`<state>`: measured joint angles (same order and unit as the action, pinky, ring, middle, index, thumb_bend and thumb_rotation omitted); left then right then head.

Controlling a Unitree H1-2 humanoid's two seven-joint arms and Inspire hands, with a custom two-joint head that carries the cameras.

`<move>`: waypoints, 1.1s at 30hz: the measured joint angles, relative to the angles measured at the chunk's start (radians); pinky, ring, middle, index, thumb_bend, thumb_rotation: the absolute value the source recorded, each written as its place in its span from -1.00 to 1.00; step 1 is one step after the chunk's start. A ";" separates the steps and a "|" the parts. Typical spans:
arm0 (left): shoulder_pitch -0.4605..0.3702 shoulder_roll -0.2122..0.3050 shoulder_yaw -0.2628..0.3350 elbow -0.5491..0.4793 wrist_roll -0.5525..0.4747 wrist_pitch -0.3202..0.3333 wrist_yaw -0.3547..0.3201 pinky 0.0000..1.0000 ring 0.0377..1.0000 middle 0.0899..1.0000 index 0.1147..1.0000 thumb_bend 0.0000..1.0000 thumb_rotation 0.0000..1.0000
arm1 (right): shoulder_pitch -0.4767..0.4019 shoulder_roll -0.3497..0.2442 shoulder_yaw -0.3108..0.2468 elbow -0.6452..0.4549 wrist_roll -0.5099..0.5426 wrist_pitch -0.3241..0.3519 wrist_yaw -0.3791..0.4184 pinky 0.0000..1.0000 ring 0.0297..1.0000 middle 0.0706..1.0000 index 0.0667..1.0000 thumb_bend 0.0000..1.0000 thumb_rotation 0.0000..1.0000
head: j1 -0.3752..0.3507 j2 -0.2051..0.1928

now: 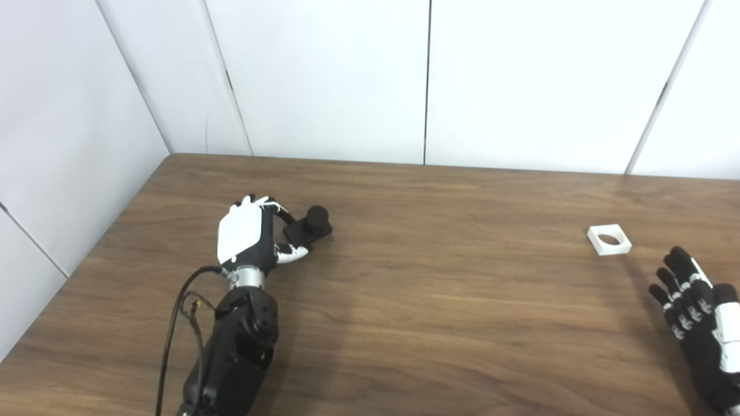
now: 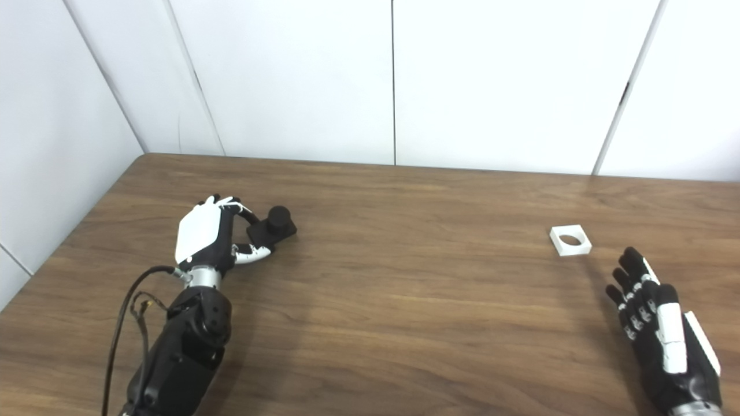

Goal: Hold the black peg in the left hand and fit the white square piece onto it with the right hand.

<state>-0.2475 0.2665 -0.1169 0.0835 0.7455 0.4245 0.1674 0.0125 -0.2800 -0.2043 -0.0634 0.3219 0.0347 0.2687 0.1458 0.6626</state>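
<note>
The left hand (image 1: 245, 237) showed only its white back, so its palm and most of its fingers (image 1: 292, 251) were hidden; whether they truly clamped the black peg's (image 1: 309, 226) square base could not be told. The near side of that base was hidden behind the fingers. The right hand (image 1: 702, 329) was cut off by the right and bottom edges in the left eye view. Both forearms ran off the bottom edge. The table's (image 2: 404, 323) near edge and right end lay outside both views.

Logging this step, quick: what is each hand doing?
Left hand: fingers around the black peg, grip uncertain.
Right hand: open, short of the white square piece.
</note>
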 measured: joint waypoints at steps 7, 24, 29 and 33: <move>0.041 -0.017 -0.030 -0.100 -0.012 0.023 -0.076 0.78 0.95 0.73 -0.16 0.01 -0.87 | 0.000 0.010 0.006 -0.008 -0.004 0.028 -0.012 0.98 1.00 1.00 0.99 0.41 0.92 | -0.012 0.002; 0.158 -0.057 -0.161 -0.330 0.005 0.024 -0.232 0.82 0.96 0.75 -0.15 0.00 -0.85 | 0.001 0.029 0.027 -0.026 -0.019 0.031 -0.036 0.99 1.00 1.00 1.00 0.38 0.94 | -0.055 0.008; 0.200 -0.060 -0.195 -0.381 0.012 0.001 -0.258 0.81 0.96 0.75 -0.15 0.00 -0.85 | 0.007 0.036 0.034 -0.037 -0.023 0.034 -0.040 0.98 1.00 1.00 1.00 0.34 0.95 | -0.078 0.012; 0.239 -0.064 -0.226 -0.423 0.031 -0.014 -0.276 0.77 0.95 0.75 -0.15 0.00 -0.86 | 0.008 0.042 0.035 -0.042 -0.026 0.049 -0.047 1.00 1.00 1.00 1.00 0.33 0.97 | -0.092 0.015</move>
<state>-0.0085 0.2025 -0.3424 -0.3400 0.7764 0.4109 -0.1082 0.0206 -0.2382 -0.1697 -0.1053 0.2963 0.0834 0.2214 0.0537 0.6780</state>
